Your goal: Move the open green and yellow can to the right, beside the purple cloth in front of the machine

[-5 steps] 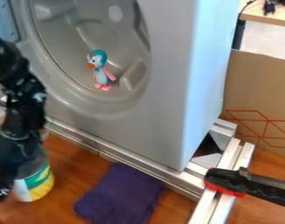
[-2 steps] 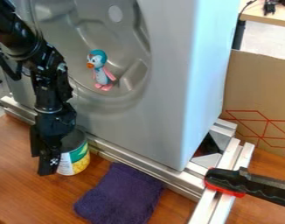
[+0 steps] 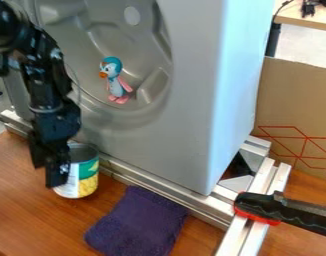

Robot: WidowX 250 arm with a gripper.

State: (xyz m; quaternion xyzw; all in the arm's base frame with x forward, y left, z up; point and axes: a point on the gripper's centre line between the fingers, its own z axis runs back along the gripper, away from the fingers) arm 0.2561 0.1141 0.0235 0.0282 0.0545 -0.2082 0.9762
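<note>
Hanging down at the L side, the black pincer (image 3: 49, 175) is right at the can (image 3: 87, 176), overlapping its L side; can't tell if it's open, closed or gripping. The can, w/ a white, green & yellow label, looks approx. upright at lower L, near the metal rail (image 3: 129, 176) along the foot of the big grey housing (image 3: 186, 117). Toy penguin (image 3: 115, 81), blue & white w/ an orange beak & pink feet, stands in the housing's round recess, above & to the R of the can. Purple cloth (image 3: 137, 222) lies flat on the brown wood surface (image 3: 19, 200), R of the can & apart from it. At lower R, a black & red clamp (image 3: 259, 207) sits across the pale metal bars (image 3: 264, 185); cardboard (image 3: 296, 105) w/ red lines stands behind, R of the housing.
</note>
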